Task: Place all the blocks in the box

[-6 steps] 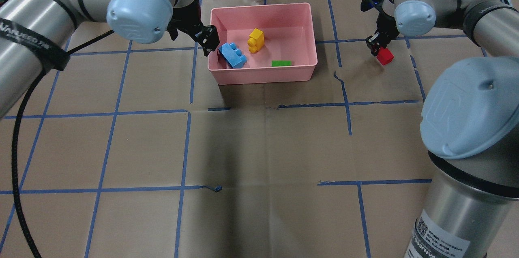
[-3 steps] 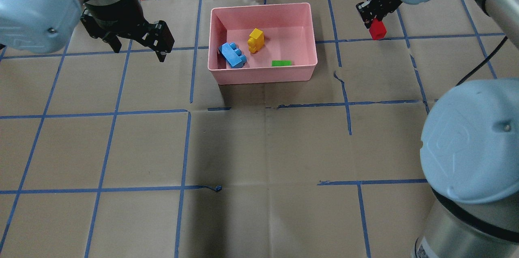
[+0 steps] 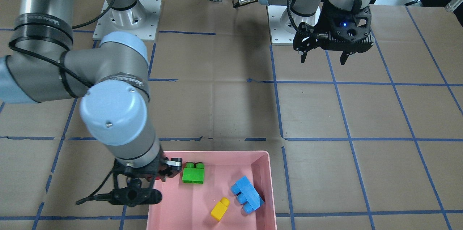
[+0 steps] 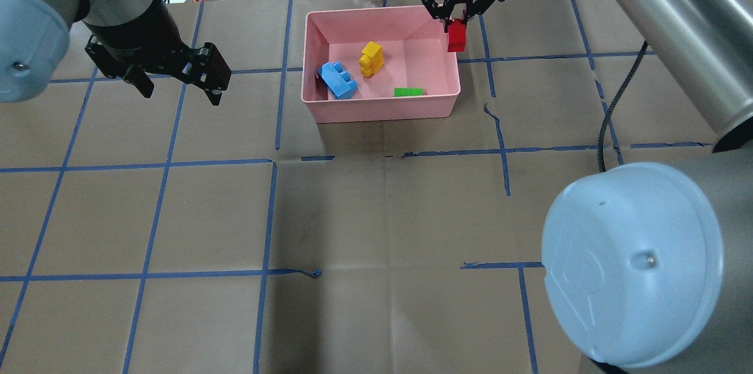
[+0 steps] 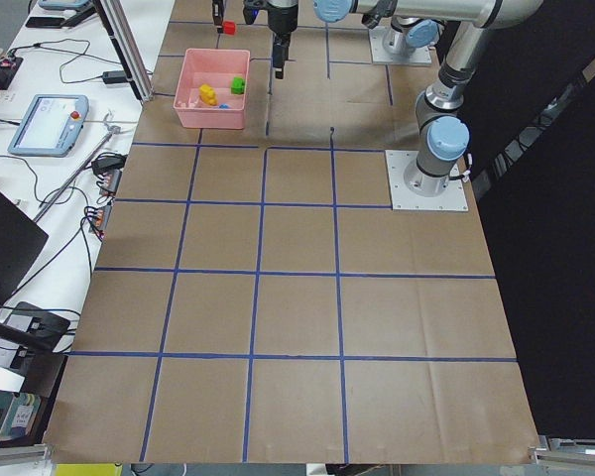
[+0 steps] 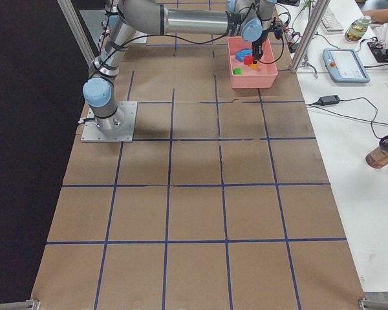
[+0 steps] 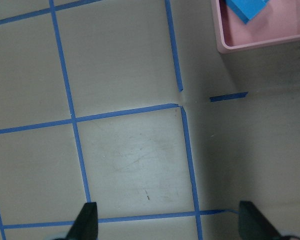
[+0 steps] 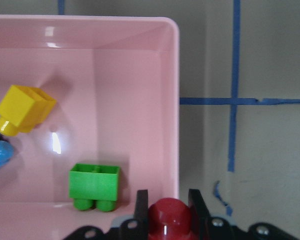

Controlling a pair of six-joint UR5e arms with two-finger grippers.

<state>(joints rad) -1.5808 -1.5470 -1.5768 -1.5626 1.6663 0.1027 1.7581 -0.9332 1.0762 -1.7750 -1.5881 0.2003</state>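
Red block (image 4: 456,39) pinched by right fingers (image 8: 141,207), above box (image 4: 382,108) rim

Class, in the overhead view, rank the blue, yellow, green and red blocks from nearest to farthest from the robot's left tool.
From the left tool:
1. blue block, at the box's left end.
2. yellow block, mid-box.
3. green block, by the near wall, right of middle.
4. red block, above the far right corner.

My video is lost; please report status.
Right pincer shut on red block, over box edge. Left pincer open, empty. Blue block, yellow block, green block inside. Nothing blocking.
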